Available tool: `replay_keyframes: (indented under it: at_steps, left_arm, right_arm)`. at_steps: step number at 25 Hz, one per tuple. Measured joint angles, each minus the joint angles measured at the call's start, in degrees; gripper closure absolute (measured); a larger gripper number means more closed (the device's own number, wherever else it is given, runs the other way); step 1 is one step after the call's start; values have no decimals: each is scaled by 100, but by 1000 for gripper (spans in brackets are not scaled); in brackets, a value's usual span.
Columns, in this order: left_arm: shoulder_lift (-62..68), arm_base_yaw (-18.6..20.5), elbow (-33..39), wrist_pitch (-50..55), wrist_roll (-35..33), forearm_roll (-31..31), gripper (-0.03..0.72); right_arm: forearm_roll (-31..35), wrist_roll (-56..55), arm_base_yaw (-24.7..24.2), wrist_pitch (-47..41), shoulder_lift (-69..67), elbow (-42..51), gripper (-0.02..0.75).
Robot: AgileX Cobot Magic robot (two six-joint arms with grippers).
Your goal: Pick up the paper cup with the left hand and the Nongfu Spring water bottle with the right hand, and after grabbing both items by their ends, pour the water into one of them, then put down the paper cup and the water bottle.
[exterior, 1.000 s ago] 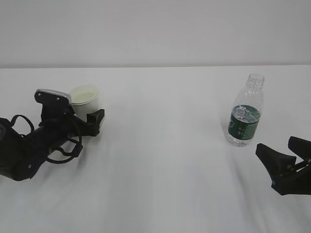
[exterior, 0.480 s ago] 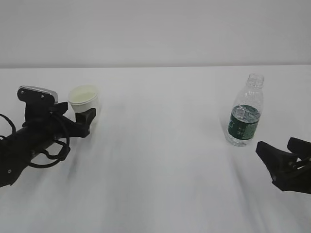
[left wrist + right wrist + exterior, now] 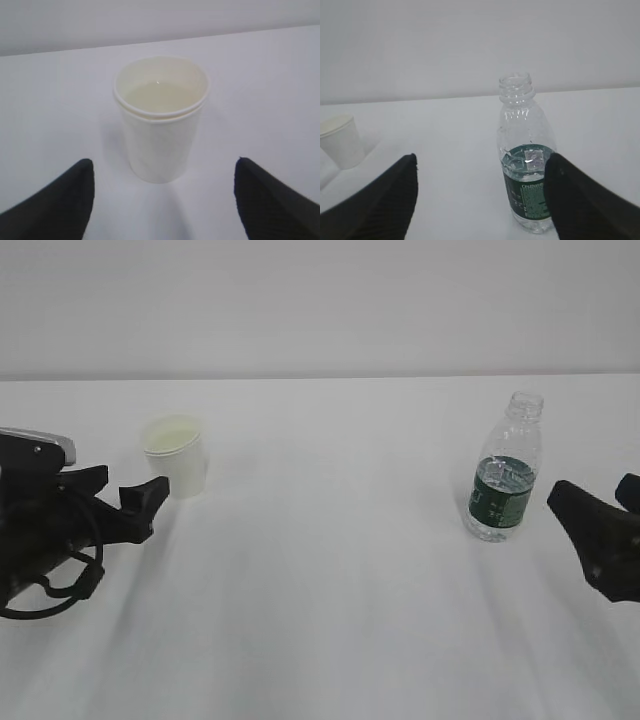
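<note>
Black left hand (image 3: pixel 140 502): it lies low over the white table (image 3: pixel 330 570) at the left edge of the exterior view, forearm nearly level, fingers pointing right and toward the far side; a grey camera block sits on top behind the fingers.
Left pincer opening: spread wide, nothing between the fingers (image 3: pixel 55 200); both tips sit at the bottom corners of the left wrist view and touch nothing.
Paper cup (image 3: pixel 160 117): upright on the table just ahead of the left pincer, centred on the gap between the tips but clear of both; in the exterior view it stands (image 3: pixel 176 455) just beyond and slightly right of the fingertips.
Water (image 3: pixel 159 96): a pale, nearly clear liquid fills much of the cup, its surface below the rolled rim.
Right hand (image 3: pixel 600 540): raised well above the table at the right edge of the exterior view, only its dark fingers showing, pointing left and away.
Right pincer opening: spread wide and empty; the fingers (image 3: pixel 377 200) frame the lower corners of the right wrist view.
Nongfu Spring water bottle (image 3: pixel 526 180): upright and uncapped, ahead of the right pincer, nearer its right finger and overlapped by that finger in the wrist view, though contact cannot be judged; in the exterior view it stands (image 3: pixel 507 468) just left of the fingertips, apart from them.
Bottle contents: water reaches about the top of the green label band.
</note>
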State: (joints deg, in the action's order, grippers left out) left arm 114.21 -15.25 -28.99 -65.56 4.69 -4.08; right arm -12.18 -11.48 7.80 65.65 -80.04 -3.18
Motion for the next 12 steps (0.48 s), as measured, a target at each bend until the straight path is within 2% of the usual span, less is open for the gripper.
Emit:
replay_keyframes:
  at_steps: [12]
  left_arm:
    - [-1461, 0, 807, 0, 221, 9, 89]
  right_arm:
    - [211, -205, 0, 0, 578, 13, 150]
